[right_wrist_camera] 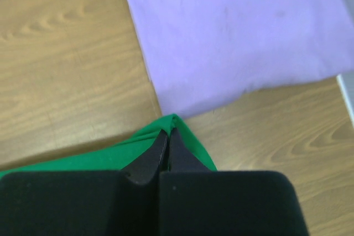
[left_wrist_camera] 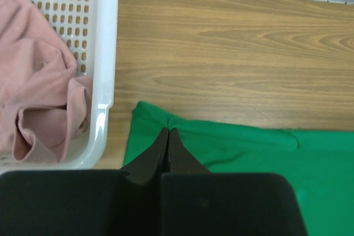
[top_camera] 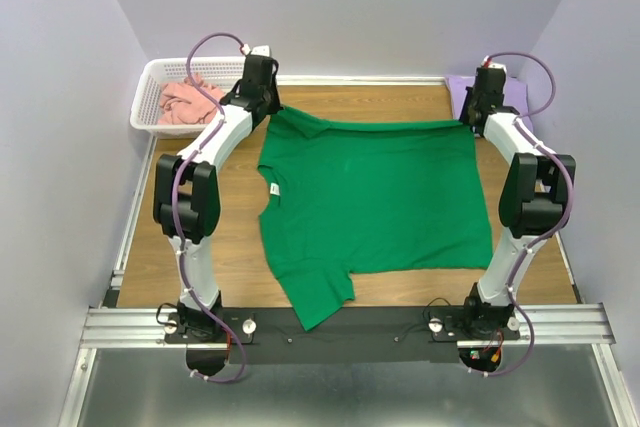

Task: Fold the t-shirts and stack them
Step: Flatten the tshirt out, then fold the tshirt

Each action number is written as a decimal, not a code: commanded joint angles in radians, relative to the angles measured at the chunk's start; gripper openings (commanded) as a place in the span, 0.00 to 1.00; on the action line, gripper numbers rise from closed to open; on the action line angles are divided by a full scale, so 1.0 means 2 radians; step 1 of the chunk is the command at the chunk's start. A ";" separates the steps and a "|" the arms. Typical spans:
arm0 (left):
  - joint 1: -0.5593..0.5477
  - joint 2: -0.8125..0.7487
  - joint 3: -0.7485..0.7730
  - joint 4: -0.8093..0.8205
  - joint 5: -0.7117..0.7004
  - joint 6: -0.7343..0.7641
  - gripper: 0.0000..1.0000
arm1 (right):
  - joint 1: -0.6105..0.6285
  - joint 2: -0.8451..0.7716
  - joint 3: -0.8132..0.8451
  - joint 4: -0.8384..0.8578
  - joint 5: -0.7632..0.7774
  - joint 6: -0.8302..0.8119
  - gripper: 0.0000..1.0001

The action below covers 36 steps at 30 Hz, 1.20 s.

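The bright green t-shirt (top_camera: 380, 197) lies spread across the wooden table, with its collar and small white neck label (top_camera: 273, 189) on the left and one sleeve hanging toward the near edge. My left gripper (top_camera: 272, 107) is shut on its far left corner, and the black fingers (left_wrist_camera: 157, 153) pinch the green cloth (left_wrist_camera: 249, 147). At the far right corner my right gripper (top_camera: 466, 119) is shut on the green fabric (right_wrist_camera: 110, 156). The lavender t-shirt (top_camera: 515, 95) lies folded flat just beyond that corner (right_wrist_camera: 238, 31). The salmon pink t-shirt (top_camera: 190, 102) is crumpled in the basket (left_wrist_camera: 33, 92).
A white lattice basket (top_camera: 150, 87) stands at the back left corner, and its rim (left_wrist_camera: 105, 53) is close to the left of my left gripper. A white rail (top_camera: 360, 79) borders the table's far edge. Lilac walls enclose the workspace.
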<state>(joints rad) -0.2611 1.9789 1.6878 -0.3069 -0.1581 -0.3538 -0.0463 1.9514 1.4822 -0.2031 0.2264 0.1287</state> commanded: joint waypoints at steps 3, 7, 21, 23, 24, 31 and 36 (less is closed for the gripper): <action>0.017 -0.057 -0.035 -0.054 -0.006 -0.078 0.00 | -0.007 0.013 0.026 0.017 0.020 -0.011 0.01; 0.019 -0.087 -0.070 -0.064 0.010 -0.117 0.00 | -0.008 0.005 0.012 0.017 0.013 -0.004 0.01; 0.018 -0.173 -0.167 -0.055 0.087 -0.193 0.00 | -0.011 -0.022 -0.021 0.008 0.006 0.007 0.01; 0.018 -0.182 -0.180 -0.051 0.100 -0.201 0.00 | -0.011 -0.027 -0.025 0.006 0.007 0.013 0.01; 0.017 -0.191 -0.189 -0.045 0.112 -0.203 0.00 | -0.011 -0.031 -0.028 0.005 0.008 0.015 0.01; 0.017 -0.224 -0.242 -0.048 0.127 -0.210 0.00 | -0.014 -0.051 -0.039 -0.030 0.022 0.035 0.01; 0.018 -0.235 -0.260 -0.047 0.135 -0.213 0.00 | -0.014 -0.064 -0.058 -0.048 0.036 0.054 0.01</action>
<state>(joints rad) -0.2291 1.5505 1.1893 -0.4023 0.0704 -0.7628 -0.0631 1.8626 1.3941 -0.2424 0.2394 0.1925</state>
